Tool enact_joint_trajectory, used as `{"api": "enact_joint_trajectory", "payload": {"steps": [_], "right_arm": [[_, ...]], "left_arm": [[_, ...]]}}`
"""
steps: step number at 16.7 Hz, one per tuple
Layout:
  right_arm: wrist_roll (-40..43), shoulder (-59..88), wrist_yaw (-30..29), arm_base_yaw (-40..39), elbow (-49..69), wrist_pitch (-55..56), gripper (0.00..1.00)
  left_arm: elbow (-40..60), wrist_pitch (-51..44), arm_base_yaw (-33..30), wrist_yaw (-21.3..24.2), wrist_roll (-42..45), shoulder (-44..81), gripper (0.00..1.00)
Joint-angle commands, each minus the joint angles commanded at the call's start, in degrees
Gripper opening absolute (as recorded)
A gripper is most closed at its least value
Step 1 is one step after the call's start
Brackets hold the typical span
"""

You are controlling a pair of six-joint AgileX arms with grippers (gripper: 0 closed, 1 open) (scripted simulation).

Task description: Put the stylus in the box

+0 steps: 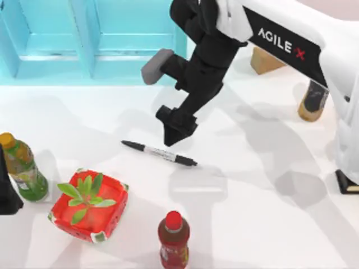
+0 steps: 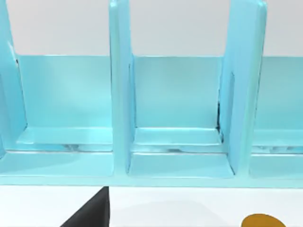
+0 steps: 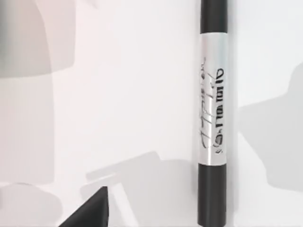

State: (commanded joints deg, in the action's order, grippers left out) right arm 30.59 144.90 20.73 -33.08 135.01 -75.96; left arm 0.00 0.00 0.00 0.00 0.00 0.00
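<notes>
Right gripper (image 1: 178,133) hangs over the middle of the table, fingertips pointing down, just above and behind the stylus — not touching it. Whether its fingers stand apart or together cannot be told from these views. One black fingertip (image 3: 92,210) shows at the edge of the right wrist view.

One stylus (image 1: 160,153) lies flat on the white table (image 1: 252,213), near the centre, running at a slight slant from upper left to lower right in the top view. Black at both ends, silver-white in the middle with dark lettering; the right wrist view shows it close, (image 3: 214,113), resting on bare tabletop.

One light blue box (image 1: 84,39) with upright dividers sits at the far left of the table, well apart from the stylus. The left wrist view faces its compartments (image 2: 175,94); three can be counted there, the outer two cut off.

Left arm — a dark part of it (image 1: 7,190) sits parked at the left edge of the table, beside a green bottle.

Bottles: one green with a yellow cap (image 1: 22,168), one red with a red cap (image 1: 173,238) at the near edge. One red tray holding a green plant (image 1: 88,204) sits between them. Two brownish items (image 1: 311,101) stand at the far right behind the right arm.
</notes>
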Motion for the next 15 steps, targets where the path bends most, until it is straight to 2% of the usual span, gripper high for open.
{"api": "enact_joint_trajectory", "payload": {"steps": [6, 15], "right_arm": [[-0.41, 0.53, -0.06, -0.29, -1.39, 2.05, 1.0], [-4.32, 4.74, -0.41, -4.0, -11.65, 17.94, 1.0]], "left_arm": [[0.0, 0.0, 0.0, 0.0, 0.0, 0.0, 1.0], [0.0, 0.0, 0.0, 0.0, 0.0, 0.0, 1.0]]}}
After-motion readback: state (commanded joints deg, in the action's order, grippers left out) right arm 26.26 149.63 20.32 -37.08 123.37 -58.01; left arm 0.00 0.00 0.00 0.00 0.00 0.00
